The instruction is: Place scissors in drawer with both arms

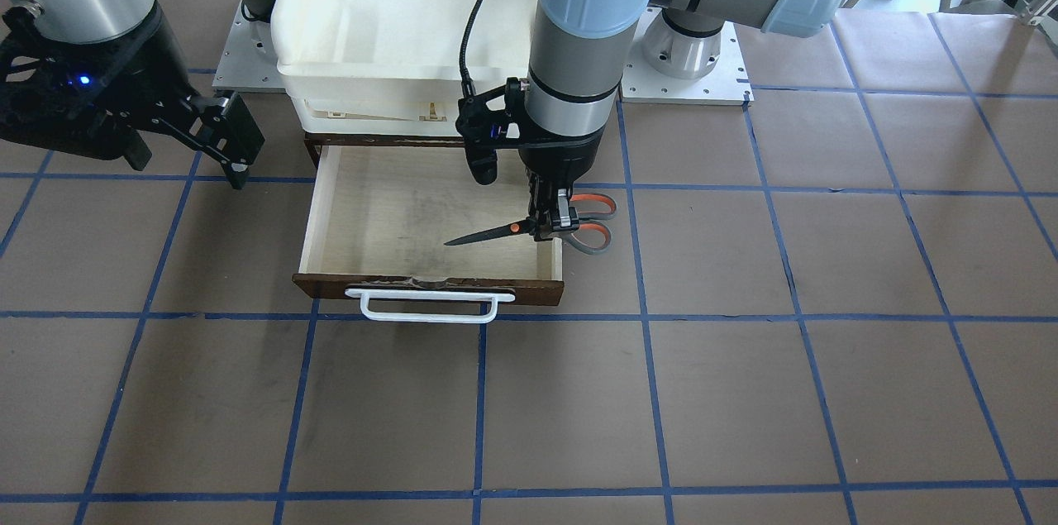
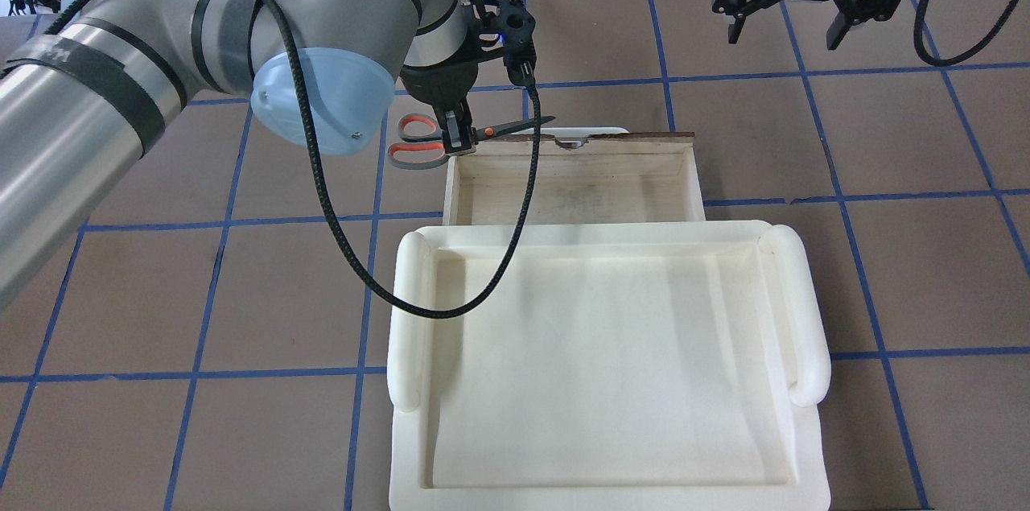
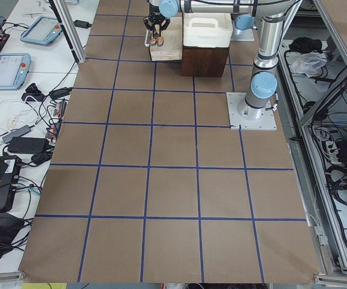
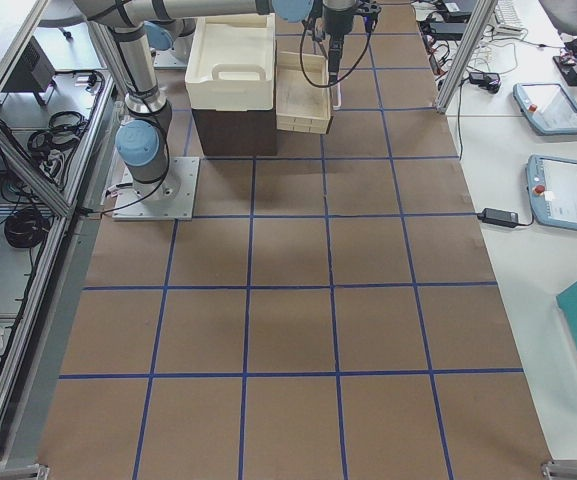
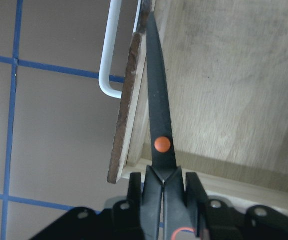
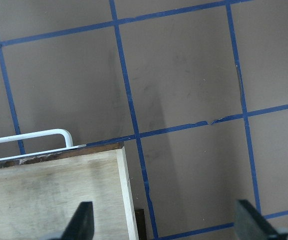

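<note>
The scissors (image 1: 488, 236) have dark blades, an orange pivot dot and grey-orange handles. My left gripper (image 1: 552, 227) is shut on them just behind the pivot. It holds them level over the side wall of the open drawer (image 1: 388, 202). The blades point over the pale interior and the handles hang outside the wall. In the left wrist view the scissors (image 5: 158, 115) lie along the dark drawer front by the white handle (image 5: 108, 55). The overhead view shows the scissors (image 2: 515, 125) and the left gripper (image 2: 460, 142). My right gripper (image 2: 784, 32) is open and empty, beyond the drawer's other corner.
A white foam tray (image 2: 410, 310) sits on top of the dark cabinet (image 3: 204, 60) behind the drawer. The right wrist view shows a drawer corner (image 6: 119, 150) and brown table with blue tape lines. The right gripper (image 1: 186, 161) hangs beside the drawer.
</note>
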Controlling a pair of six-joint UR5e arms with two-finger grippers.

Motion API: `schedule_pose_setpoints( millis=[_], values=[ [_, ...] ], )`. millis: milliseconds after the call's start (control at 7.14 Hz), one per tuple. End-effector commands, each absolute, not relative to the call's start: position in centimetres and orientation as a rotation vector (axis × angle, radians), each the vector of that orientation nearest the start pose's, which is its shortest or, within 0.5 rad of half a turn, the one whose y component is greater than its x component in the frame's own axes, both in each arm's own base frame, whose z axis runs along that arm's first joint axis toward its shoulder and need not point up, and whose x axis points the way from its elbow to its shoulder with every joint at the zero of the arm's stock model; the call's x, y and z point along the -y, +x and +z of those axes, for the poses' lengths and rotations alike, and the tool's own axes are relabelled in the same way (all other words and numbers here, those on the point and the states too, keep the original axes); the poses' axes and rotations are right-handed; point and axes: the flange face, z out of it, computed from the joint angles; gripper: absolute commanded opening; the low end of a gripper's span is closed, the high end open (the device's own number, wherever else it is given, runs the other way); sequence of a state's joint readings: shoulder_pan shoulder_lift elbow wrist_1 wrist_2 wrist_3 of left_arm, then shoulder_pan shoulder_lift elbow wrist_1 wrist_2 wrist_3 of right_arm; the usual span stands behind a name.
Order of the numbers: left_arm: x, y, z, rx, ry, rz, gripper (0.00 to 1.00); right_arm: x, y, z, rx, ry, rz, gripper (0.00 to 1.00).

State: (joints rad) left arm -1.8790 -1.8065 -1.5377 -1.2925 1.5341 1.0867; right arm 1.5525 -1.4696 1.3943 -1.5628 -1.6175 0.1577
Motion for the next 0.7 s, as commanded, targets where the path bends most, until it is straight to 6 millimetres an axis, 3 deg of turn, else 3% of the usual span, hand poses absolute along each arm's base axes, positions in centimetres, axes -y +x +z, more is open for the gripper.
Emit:
schedule_pose_setpoints(
  millis=[0,560],
  values=[
    [51.2,-34.1,39.0,-2.438,2.036,-0.127,0.00,54.4,11.1,52.2,-3.161,0.304,-0.108,1.00],
    [49.2,-37.8,36.9,-2.490,2.002,-0.068,0.00,54.5,10.9,52.3,-3.176,0.262,-0.121,1.00]
  ],
)
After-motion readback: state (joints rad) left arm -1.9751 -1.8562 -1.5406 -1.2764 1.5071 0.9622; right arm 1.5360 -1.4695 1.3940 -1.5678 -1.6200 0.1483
